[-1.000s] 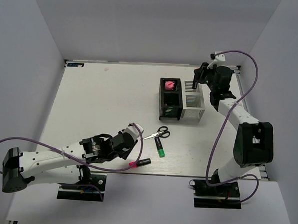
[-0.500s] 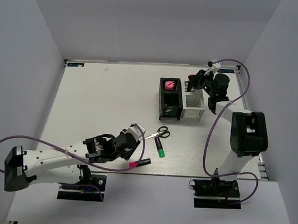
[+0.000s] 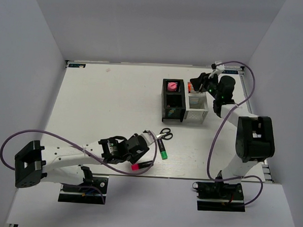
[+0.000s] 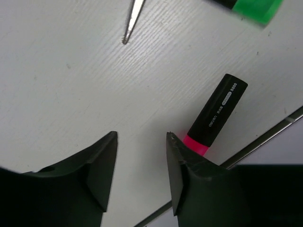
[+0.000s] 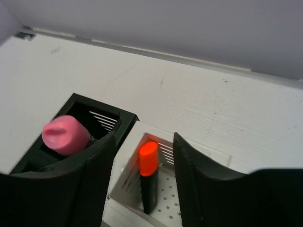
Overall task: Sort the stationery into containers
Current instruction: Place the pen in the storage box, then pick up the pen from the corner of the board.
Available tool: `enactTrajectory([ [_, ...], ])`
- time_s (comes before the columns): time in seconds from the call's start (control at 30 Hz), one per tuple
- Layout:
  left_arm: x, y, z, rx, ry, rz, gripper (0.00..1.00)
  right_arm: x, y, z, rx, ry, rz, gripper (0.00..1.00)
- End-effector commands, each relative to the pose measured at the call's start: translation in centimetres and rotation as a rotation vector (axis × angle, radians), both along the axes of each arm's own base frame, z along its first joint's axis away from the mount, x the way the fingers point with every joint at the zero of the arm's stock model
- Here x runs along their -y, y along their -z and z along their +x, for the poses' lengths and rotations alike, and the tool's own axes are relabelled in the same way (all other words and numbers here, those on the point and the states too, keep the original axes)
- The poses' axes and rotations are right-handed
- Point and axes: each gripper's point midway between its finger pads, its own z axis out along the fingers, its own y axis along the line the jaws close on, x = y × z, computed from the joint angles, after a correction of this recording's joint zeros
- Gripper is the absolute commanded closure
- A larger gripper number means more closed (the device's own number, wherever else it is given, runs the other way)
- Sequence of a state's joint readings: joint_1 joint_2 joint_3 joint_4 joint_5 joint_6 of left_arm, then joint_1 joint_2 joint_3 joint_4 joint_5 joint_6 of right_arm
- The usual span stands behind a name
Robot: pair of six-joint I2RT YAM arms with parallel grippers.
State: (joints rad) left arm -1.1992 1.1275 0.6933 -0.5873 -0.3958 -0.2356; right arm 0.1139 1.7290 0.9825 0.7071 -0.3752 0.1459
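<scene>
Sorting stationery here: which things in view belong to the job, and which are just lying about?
Job: pink-capped highlighter, green-capped highlighter, scissors, orange-capped highlighter, pink tube, black organizer, white organizer.
Not the job: purple cables, arm base plates.

The work surface is a white tabletop [image 3: 106,106] with a fine wood-grain texture, enclosed on three sides by plain matte pale grey panels: a back wall [image 3: 156,27], a left wall [image 3: 21,86] and a right wall [image 3: 289,100]. A thin metal strip [image 3: 178,178] runs along the near edge of the tabletop, and a light seam [image 5: 199,60] marks its junction with the back wall. Illumination is even and diffuse, producing only soft shadows.
</scene>
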Motion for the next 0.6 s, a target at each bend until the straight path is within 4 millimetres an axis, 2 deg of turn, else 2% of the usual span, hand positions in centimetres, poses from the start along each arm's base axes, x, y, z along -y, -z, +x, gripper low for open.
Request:
enactTrajectory([
  [0.0, 2.1, 0.2, -0.4, -0.001, 0.161, -0.003, 0.46, 0.1, -5.0, -0.9, 0.084, -0.021, 0.023, 0.49],
  [0.03, 2.9, 0.3, -0.8, -0.022, 0.199, -0.031, 0.46, 0.4, -6.1, -1.1, 0.093, -0.007, 0.032, 0.68],
  [0.07, 3.6, 0.3, -1.0, -0.029, 0.248, -0.041, 0.46, 0.6, -6.1, -1.6, 0.052, 0.004, 0.033, 0.87],
  [0.1, 4.0, 0.2, -1.3, -0.041, 0.27, -0.053, 0.43, 0.7, -4.8, -2.4, -0.042, 0.004, 0.021, 1.0],
  [0.13, 4.9, 0.0, -2.2, -0.081, 0.317, -0.086, 0.4, 0.6, -7.3, -3.0, -0.028, -0.021, 0.018, 1.0],
  [0.17, 5.5, -0.5, -2.1, -0.083, 0.342, -0.096, 0.36, -0.1, -7.2, -4.2, -0.104, -0.083, 0.014, 1.0],
  [0.2, 5.9, -0.5, -2.5, -0.103, 0.361, -0.098, 0.34, -0.2, -7.1, -5.4, -0.166, -0.125, 0.006, 0.93],
  [0.23, 6.0, -0.3, -2.6, -0.124, 0.368, -0.096, 0.34, -1.4, -8.1, -7.4, -0.155, -0.257, -0.004, 0.66],
  [0.27, 6.8, -0.4, -3.5, -0.17, 0.413, -0.123, 0.32, -2.4, -8.1, -9.9, -0.18, -0.409, 0.002, 0.55],
  [0.3, 6.6, -0.2, -3.6, -0.194, 0.413, -0.12, 0.32, -2.7, -7.7, -11.5, -0.209, -0.477, 0.015, 0.5],
  [0.33, 6.8, 0.4, -4.0, -0.239, 0.421, -0.106, 0.31, -3.5, -8.8, -13.8, -0.195, -0.588, 0.048, 0.46],
  [0.37, 7.2, 0.3, -4.5, -0.266, 0.444, -0.118, 0.31, -3.6, -8.0, -15.9, -0.193, -0.669, 0.063, 0.44],
  [0.4, 7.3, 0.4, -4.4, -0.273, 0.442, -0.116, 0.31, -3.6, -8.5, -17.0, -0.18, -0.692, 0.067, 0.44],
  [0.43, 7.0, 1.4, -4.5, -0.295, 0.435, -0.087, 0.31, -3.6, -8.6, -18.1, -0.161, -0.736, 0.071, 0.46],
  [0.5, 6.9, 2.0, -4.1, -0.288, 0.448, -0.06, 0.31, -3.7, -7.9, -20.8, -0.18, -0.789, 0.092, 0.48],
  [0.57, 6.6, 2.8, -3.5, -0.284, 0.429, -0.045, 0.32, -3.6, -7.0, -22.7, -0.175, -0.811, 0.08, 0.5],
])
